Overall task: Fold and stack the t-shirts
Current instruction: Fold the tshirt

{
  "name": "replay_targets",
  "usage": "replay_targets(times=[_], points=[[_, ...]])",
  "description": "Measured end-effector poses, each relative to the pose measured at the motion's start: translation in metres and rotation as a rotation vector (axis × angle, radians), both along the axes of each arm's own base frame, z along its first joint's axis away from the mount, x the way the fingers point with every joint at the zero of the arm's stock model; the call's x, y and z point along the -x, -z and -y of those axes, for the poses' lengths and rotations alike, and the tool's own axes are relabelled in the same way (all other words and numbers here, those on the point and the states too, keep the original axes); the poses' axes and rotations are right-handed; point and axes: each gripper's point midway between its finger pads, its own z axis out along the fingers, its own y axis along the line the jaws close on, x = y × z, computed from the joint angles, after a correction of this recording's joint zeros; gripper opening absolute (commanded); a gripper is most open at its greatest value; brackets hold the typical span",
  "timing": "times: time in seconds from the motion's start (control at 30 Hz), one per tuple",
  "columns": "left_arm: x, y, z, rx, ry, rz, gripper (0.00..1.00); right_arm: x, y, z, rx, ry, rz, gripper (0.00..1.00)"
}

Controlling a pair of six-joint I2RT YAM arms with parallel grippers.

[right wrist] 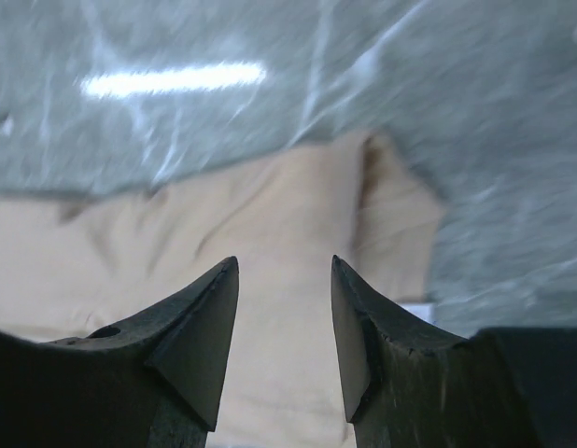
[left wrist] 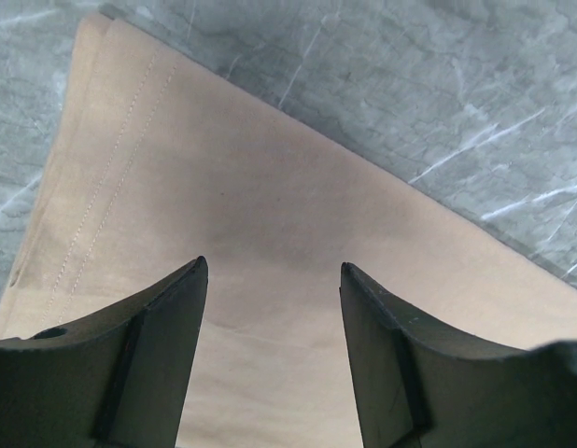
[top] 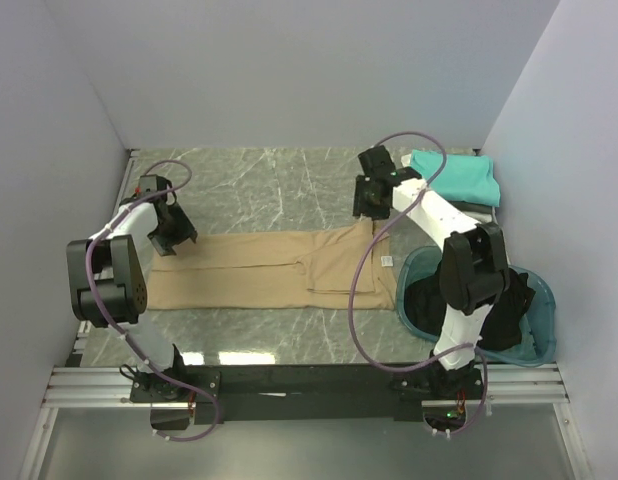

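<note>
green marbled worktop (top: 259, 190) is carrying the tan t-shirt (top: 259, 270) across its middle, looking folded lengthwise only. left tool (left wrist: 273, 271) and right tool (right wrist: 285, 263) are hovering over its ends, jaws apart, gripping nothing. a folded teal t-shirt (top: 459, 178) is sitting at the far right corner; dark t-shirts (top: 421, 305) are waiting in the basin (top: 542, 290) near the right edge.

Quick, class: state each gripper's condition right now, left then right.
Left gripper: jaws open, empty, over the tan t-shirt.
Right gripper: jaws open, empty, over the same t-shirt.

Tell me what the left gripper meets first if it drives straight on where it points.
Most likely the flat tan cloth t-shirt, near its hemmed corner: the open left gripper points straight at it, with nothing visible between. How close is unclear.
</note>
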Motion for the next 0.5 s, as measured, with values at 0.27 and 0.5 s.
replay_targets(times=[0.27,0.5], points=[[-0.012,0.009,-0.002,0.010,-0.023,-0.018,0.65,-0.040,0.014,0.028,0.093,0.044,0.013,0.51],[-0.016,0.018,-0.008,0.013,-0.040,-0.036,0.65,-0.048,0.048,0.031,0.156,0.031,-0.057,0.50]])
